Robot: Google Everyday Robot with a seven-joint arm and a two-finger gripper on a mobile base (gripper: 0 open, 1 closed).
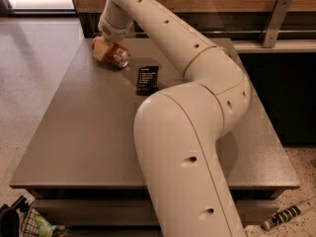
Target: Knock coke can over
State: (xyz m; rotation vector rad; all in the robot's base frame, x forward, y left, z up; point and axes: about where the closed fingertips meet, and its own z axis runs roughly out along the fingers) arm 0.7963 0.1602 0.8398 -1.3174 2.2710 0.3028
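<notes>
Hand (pixel 103 46) low over worktop (pixel 84 132), grip closed, coke can (pixel 118 56) tipped in its jaws, black packet (pixel 147 79) further right.

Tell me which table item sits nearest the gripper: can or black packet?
The red coke can, tipped in the gripper near the table's far-left corner; the flat black packet lies apart.

The jaws, at the worktop's (pixel 84 132) far left, mask the coke can's (pixel 119 57) middle. Right of the jaws, my arm (pixel 187 147) hides much worktop. I cannot read the black packet's (pixel 147 79) print.
</notes>
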